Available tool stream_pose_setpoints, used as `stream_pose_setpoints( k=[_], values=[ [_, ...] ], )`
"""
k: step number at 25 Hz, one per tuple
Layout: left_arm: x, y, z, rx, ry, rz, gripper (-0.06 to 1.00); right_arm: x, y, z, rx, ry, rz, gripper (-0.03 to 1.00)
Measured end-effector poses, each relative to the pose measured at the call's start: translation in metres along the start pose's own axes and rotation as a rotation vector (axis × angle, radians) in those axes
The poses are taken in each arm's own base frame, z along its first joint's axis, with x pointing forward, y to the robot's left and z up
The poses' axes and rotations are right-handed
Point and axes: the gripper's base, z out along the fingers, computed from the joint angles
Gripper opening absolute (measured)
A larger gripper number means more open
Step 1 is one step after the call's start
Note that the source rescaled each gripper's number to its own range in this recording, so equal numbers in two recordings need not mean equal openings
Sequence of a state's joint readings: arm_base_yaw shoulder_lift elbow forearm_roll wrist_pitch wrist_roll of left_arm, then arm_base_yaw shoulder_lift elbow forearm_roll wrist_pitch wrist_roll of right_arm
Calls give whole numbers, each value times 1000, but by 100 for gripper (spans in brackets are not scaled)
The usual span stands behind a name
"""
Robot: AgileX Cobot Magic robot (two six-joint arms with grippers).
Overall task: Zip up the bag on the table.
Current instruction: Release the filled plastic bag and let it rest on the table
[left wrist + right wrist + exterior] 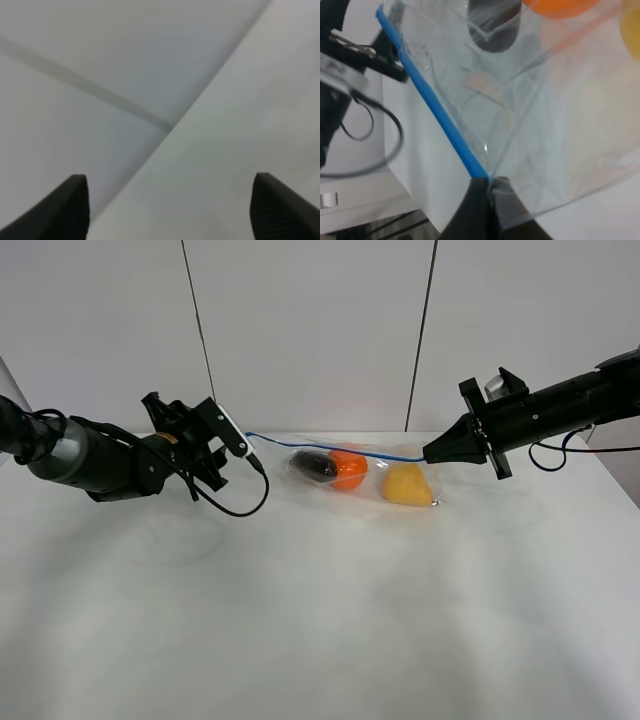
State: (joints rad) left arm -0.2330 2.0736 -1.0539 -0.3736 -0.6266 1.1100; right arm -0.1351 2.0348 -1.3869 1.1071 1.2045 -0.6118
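The clear bag [378,476] lies at the back middle of the white table [320,620]. It holds a dark eggplant [315,466], an orange [350,468] and a yellow pear [405,483]. Its blue zipper strip [340,451] is stretched taut along the far edge. My right gripper [431,453] is shut on the strip's right end; the right wrist view shows its tips [488,184] pinching the strip [435,110] at the bag's corner. My left gripper [195,420] is beside the strip's left end. In the left wrist view it [170,210] is open with nothing between its fingers.
The back wall with two dark vertical seams stands just behind the table's far edge. A black cable [235,508] loops from the left arm through the air to its wrist camera. The left arm's head [350,55] shows in the right wrist view behind the bag.
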Motion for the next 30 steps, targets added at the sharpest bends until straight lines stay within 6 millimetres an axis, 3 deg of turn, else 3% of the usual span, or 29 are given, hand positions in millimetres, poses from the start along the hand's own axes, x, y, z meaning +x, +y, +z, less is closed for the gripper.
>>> stream_pose_setpoints(
  k=[5, 10, 15, 18, 24, 30],
  values=[
    [29, 33, 9, -17, 123, -346, 91, 0, 0, 0, 0, 0, 0, 0],
    [28, 47, 16, 211, 292, -643, 91, 0, 0, 0, 0, 0, 0, 0],
    [16, 62, 10, 528, 495, -732, 91, 0, 0, 0, -1, 1, 0, 0],
    [9, 79, 5, 611, 580, -824, 91, 0, 0, 0, -1, 1, -1, 0],
    [2, 112, -7, 641, 746, -872, 91, 0, 0, 0, -1, 1, -4, 0],
    [-3, 125, -20, 645, 880, -857, 90, 0, 0, 0, 0, 1, -12, 0]
  ],
)
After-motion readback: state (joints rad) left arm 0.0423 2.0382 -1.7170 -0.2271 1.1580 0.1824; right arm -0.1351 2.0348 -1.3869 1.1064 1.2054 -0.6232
